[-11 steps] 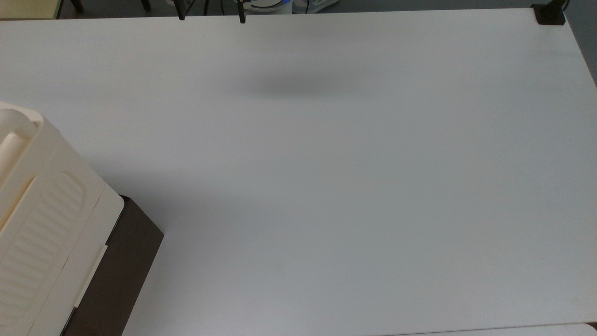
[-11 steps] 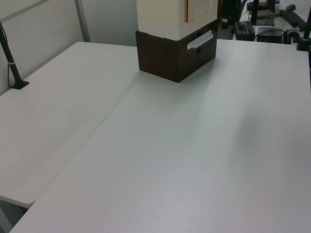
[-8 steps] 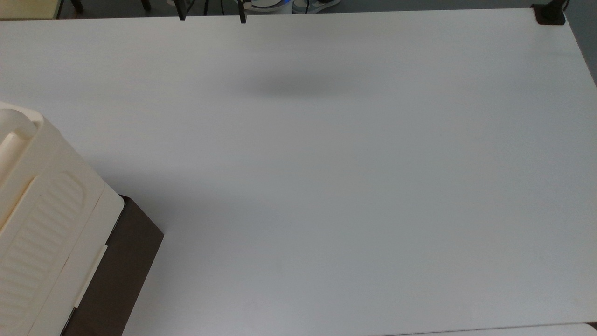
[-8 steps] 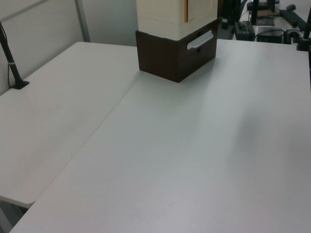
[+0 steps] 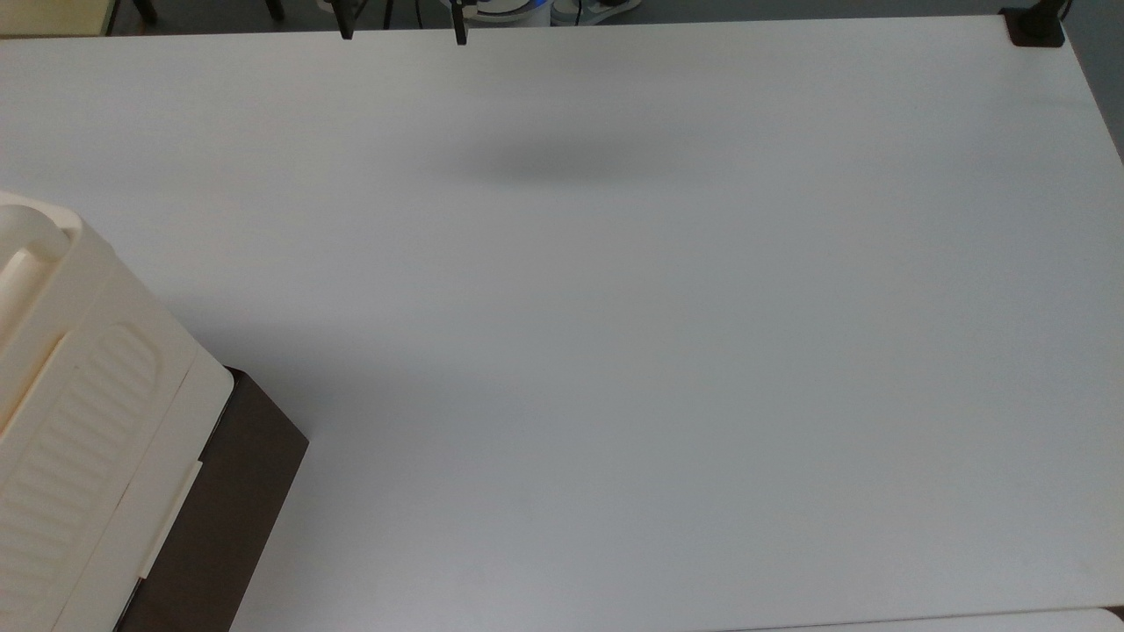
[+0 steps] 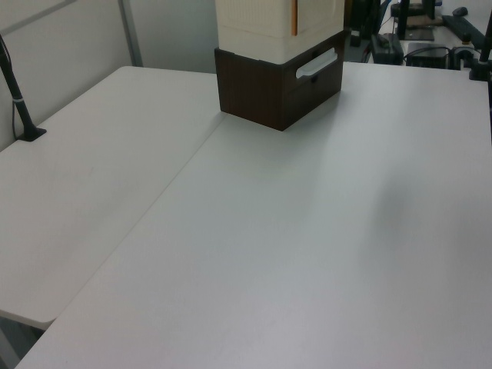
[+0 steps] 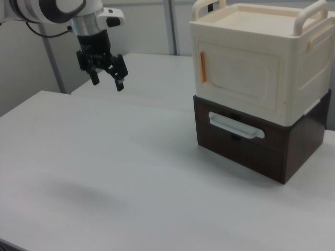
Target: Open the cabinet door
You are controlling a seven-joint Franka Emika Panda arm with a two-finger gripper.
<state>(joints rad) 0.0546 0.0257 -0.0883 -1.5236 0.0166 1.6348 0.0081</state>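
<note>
We find the white table (image 7: 131,172) the largest item in the scene, its surface running across the top view, the left view and the right view. Next in size is the cabinet (image 7: 261,78), a cream plastic box with looped handles at its upper corners, standing on the table toward the right view's right. It sits on a dark brown drawer base (image 7: 246,144) fitted with a cream strip handle (image 7: 236,125). In the top view we see the same unit at the lower left corner (image 5: 79,421); in the left view it stands at the far edge (image 6: 277,61).

The cabinet door (image 7: 241,70) is the recessed cream panel on the face turned toward the right view's camera; we note it lying flush with the cabinet body, closed, with a small orange tab (image 7: 202,66) by the edge on the right view's left.

The arm (image 7: 63,10) enters from the right view's upper left and angles downward. Its gripper (image 7: 107,81) hangs in the air above the table, well apart from the cabinet, fingers pointing down and spread, grasping nothing. A faint shadow (image 5: 562,162) lies on the table in the top view
</note>
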